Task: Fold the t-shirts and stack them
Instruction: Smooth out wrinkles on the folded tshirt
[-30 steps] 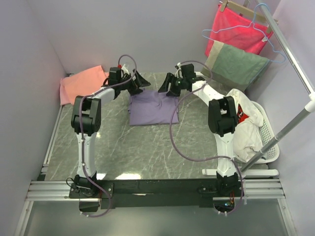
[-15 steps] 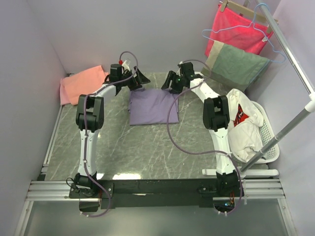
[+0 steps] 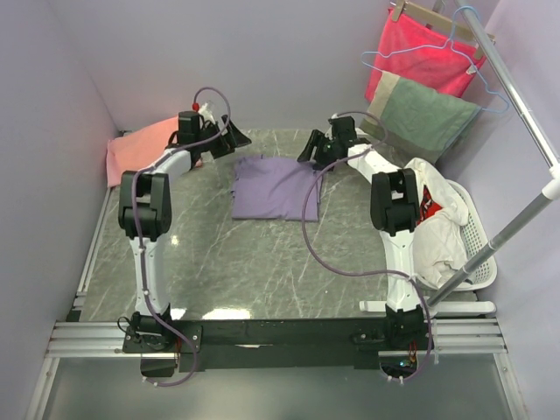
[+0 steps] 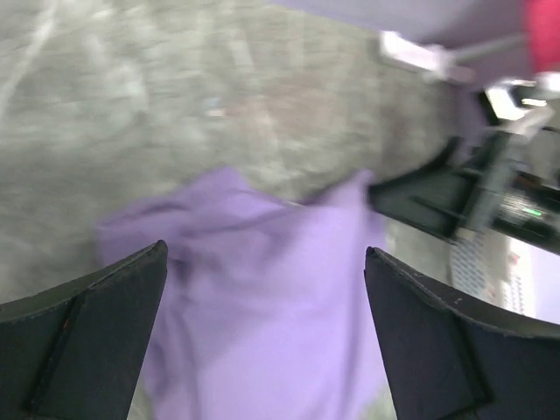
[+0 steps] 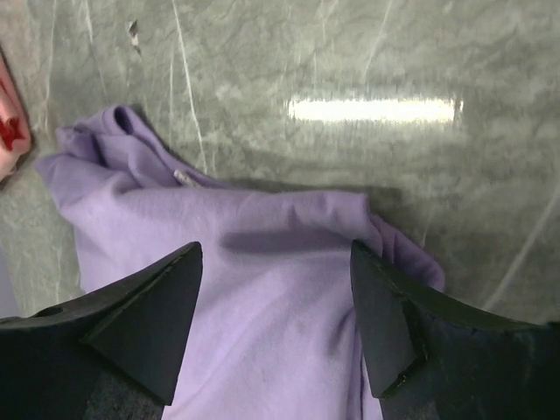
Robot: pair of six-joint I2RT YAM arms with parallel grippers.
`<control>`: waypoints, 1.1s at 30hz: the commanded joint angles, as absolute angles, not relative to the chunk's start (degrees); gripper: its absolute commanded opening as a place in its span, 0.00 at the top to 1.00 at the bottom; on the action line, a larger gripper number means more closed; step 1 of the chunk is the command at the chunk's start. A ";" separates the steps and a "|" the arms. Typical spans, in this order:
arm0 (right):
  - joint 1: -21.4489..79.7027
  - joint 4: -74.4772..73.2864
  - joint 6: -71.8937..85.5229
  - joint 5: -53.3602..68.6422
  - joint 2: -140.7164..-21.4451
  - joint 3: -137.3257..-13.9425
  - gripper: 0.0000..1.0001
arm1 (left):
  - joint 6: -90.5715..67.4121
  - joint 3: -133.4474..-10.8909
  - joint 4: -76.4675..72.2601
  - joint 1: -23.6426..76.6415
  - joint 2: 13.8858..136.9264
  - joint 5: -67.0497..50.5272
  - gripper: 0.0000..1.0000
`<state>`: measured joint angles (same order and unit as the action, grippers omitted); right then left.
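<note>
Left wrist view: the left pincer is spread wide, with nothing between its two black fingers. The picture is blurred. Below the gap lies the purple t-shirt, its far edge rumpled on the grey marbled counter. The fingers do not touch the cloth.

Right wrist view: the right pincer is likewise spread and holds nothing. The purple t-shirt fills the space under it, with a crease running across between the fingers and a bunched corner at the upper left of the picture.

Top external view:
- The left pincer sits just off the far left corner of the purple t-shirt; the right pincer sits at its far right corner. The two face each other across the far edge.
- The purple t-shirt lies folded to a rough rectangle at the far middle of the counter.
- The salmon-pink t-shirt lies at the far left corner of the counter, against the wall, well apart from the purple one and just behind the left arm.
- A white basket stands off the right edge and holds white garments.
- A red cloth and a grey-green towel hang at the far right, by a metal rail
</note>
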<state>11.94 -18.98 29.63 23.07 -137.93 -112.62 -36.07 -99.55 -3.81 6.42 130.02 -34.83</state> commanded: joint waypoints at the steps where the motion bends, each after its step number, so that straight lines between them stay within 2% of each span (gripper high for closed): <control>1: 11.07 -12.50 27.25 26.18 -127.90 -108.03 0.25 | -33.40 -96.95 -10.19 8.26 116.91 -39.89 0.01; 14: 13.36 -13.45 24.70 31.20 -116.46 -98.27 0.24 | -31.73 -96.68 -4.75 11.95 124.10 -43.24 0.01; 33: 17.49 -13.01 26.80 30.94 -121.90 -91.50 0.24 | -26.54 -103.35 2.99 12.22 133.06 -35.25 0.01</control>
